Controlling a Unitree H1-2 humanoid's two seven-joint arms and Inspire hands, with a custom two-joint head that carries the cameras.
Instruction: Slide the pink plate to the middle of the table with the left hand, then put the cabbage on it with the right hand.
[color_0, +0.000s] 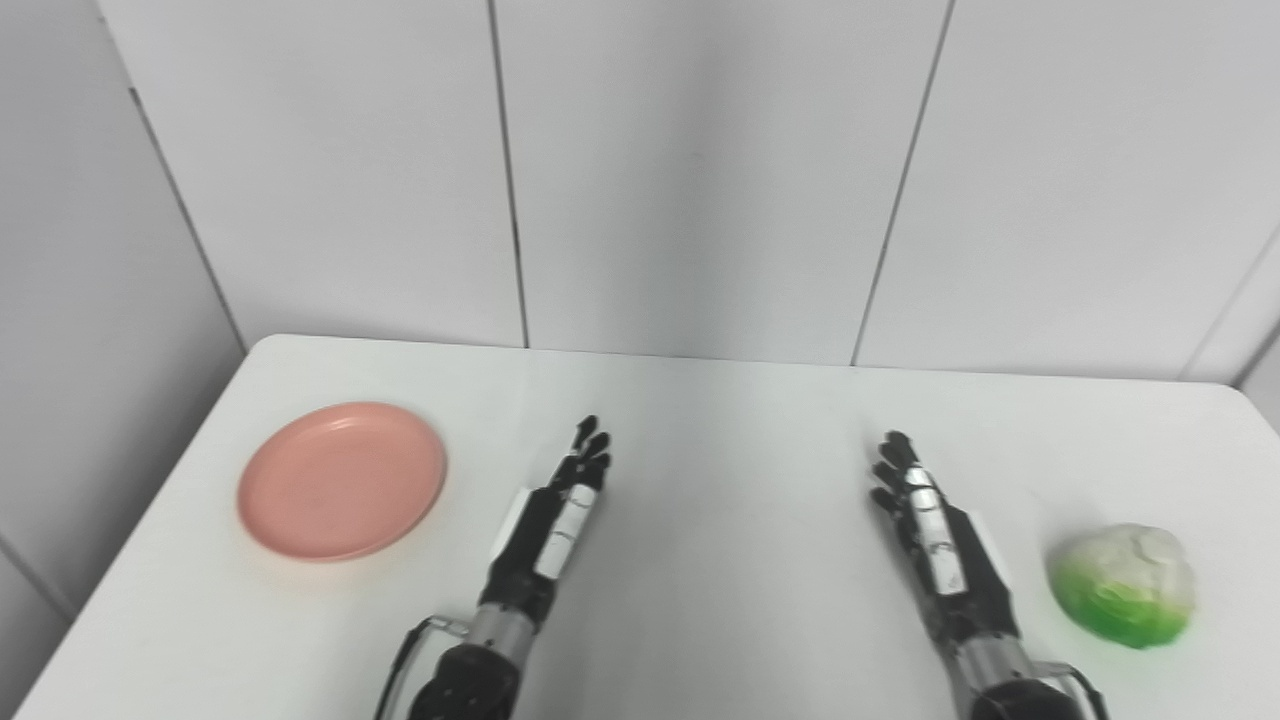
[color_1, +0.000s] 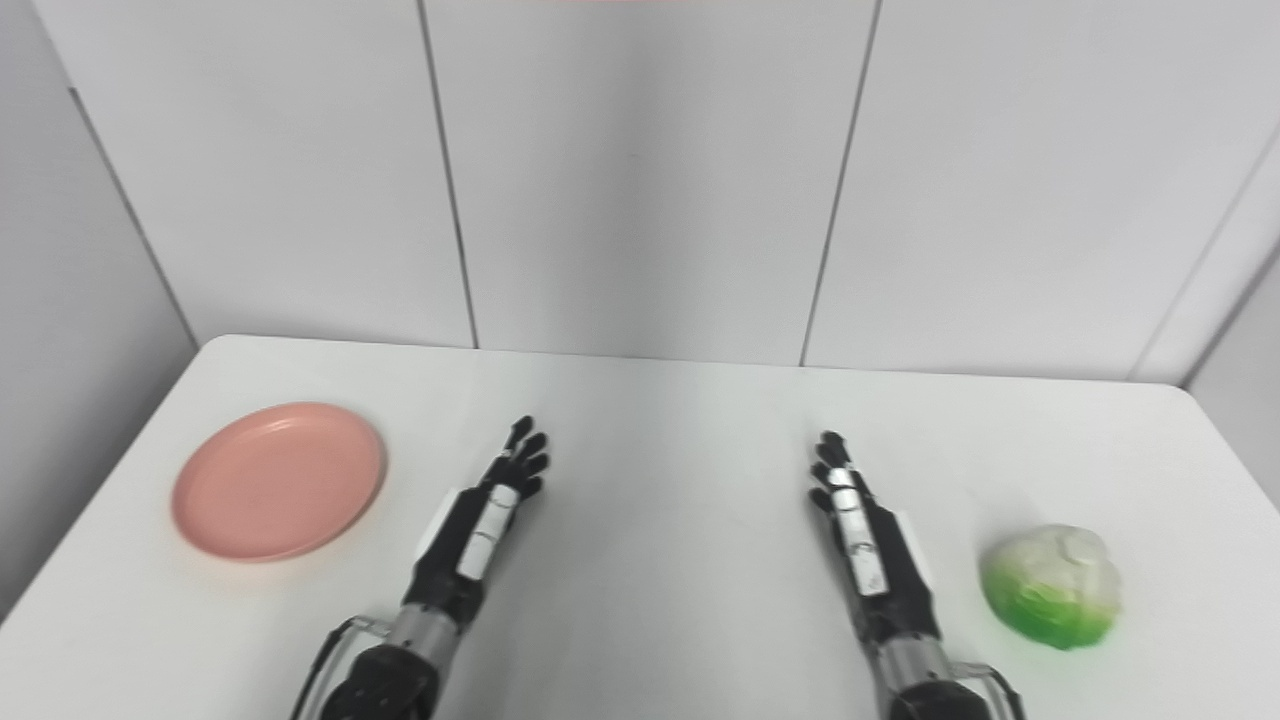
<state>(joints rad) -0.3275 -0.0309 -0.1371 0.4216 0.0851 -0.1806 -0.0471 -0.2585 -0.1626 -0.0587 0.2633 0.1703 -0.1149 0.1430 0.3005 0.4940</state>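
Flanking both empty hands (color_0: 555, 520) (color_0: 935, 530): pink plate (color_0: 342, 480), cabbage (color_0: 1125, 585).

White table (color_0: 720, 420) w/ pink plate (color_0: 342, 480), cabbage (color_0: 1125, 585)

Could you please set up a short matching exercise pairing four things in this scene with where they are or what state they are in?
Things:
1. pink plate
2. cabbage
3. left hand
4. right hand

Descriptions:
A. far right of the table
B. open, just left of the cabbage
C. empty, on the table's left
D. open, just right of the plate

Pairs: 1-C, 2-A, 3-D, 4-B
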